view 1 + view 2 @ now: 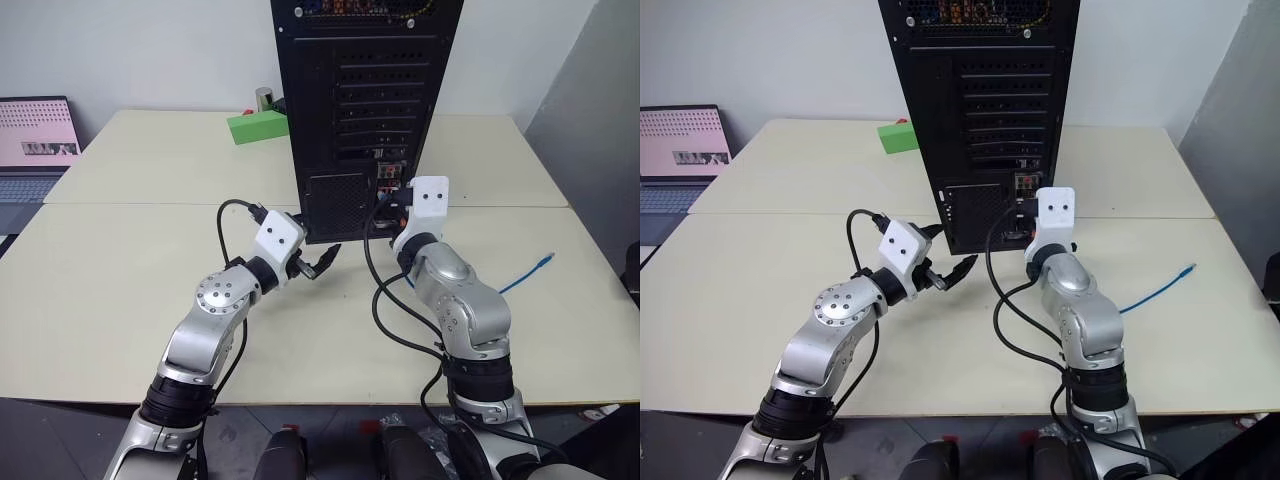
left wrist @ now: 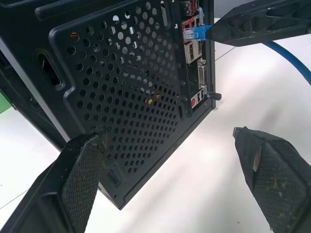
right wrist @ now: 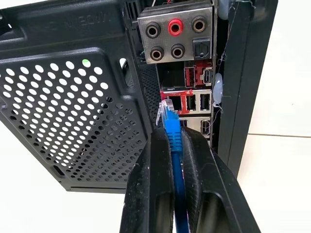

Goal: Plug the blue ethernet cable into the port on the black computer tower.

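Observation:
The black computer tower (image 1: 365,110) stands upright on the table with its rear toward me. My right gripper (image 3: 174,133) is shut on the blue ethernet cable (image 3: 171,127) just behind its clear plug. The plug's tip is at the red-trimmed port strip (image 3: 192,102) low on the tower's rear; I cannot tell whether it sits in a socket. The rest of the cable (image 1: 525,275) trails across the table to the right. My left gripper (image 1: 320,262) is open, holds nothing, and hovers level before the perforated grille (image 2: 131,97) at the tower's lower left. The right gripper's fingers (image 2: 252,24) also show in the left wrist view.
A green block (image 1: 258,127) lies on the table behind and left of the tower. An open laptop (image 1: 35,140) sits at the far left. The cream table (image 1: 110,290) spreads wide on both sides of the tower.

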`<action>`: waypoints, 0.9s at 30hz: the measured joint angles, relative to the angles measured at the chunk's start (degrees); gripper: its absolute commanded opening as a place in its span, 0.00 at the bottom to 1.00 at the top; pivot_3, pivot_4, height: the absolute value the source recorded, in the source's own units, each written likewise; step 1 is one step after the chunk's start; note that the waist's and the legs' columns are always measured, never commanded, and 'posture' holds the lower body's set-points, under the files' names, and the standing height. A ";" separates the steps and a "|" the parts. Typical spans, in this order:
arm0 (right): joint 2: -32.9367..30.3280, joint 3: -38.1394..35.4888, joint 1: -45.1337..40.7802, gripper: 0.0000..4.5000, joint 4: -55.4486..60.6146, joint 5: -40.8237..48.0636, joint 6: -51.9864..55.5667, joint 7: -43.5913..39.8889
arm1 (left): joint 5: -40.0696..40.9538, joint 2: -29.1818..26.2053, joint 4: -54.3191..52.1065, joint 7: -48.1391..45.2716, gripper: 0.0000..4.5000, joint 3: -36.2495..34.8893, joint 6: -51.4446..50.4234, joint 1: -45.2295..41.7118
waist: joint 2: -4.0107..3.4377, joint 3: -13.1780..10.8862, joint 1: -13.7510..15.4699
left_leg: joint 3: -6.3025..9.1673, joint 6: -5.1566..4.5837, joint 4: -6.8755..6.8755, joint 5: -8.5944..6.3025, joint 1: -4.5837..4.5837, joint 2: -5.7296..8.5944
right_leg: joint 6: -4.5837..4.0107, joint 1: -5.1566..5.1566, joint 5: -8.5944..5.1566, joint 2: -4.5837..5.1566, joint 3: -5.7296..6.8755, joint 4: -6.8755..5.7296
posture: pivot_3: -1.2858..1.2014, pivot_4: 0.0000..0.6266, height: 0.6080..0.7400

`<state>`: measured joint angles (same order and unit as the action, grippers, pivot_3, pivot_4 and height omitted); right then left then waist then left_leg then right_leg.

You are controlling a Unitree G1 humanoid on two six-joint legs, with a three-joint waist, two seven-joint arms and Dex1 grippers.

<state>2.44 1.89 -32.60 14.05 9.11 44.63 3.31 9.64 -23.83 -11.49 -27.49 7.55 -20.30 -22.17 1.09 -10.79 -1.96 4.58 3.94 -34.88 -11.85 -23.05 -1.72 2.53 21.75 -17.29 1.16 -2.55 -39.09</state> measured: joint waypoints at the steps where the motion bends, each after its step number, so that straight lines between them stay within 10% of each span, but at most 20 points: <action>1: -0.07 0.05 0.00 0.00 -0.16 -0.15 -0.21 -0.02 | -0.02 0.02 0.06 -0.17 0.97 0.00 0.10 0.00 | 0.00 0.00 -0.02 | 0.00 0.00 0.00 0.00 0.00 0.00 | 0.00 0.00 0.00 0.00 0.00 0.00 | 0.52 0.24 1.00; 27: -1.10 0.45 0.72 0.00 4.43 -0.71 4.00 -2.21 | -0.89 0.87 0.09 -0.72 0.97 -0.03 0.62 0.01 | 0.00 0.00 -0.02 | 0.00 0.00 0.02 0.00 -0.02 0.00 | 0.00 0.01 0.00 0.00 0.00 0.03 | 0.52 0.24 1.00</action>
<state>1.33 2.34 -31.87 18.48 8.40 48.63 1.10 8.75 -22.97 -11.40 -28.21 7.52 -19.68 -22.15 1.09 -10.79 -1.98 4.58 3.94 -34.86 -11.85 -23.06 -1.72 2.53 21.77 -17.29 1.16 -2.55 -39.06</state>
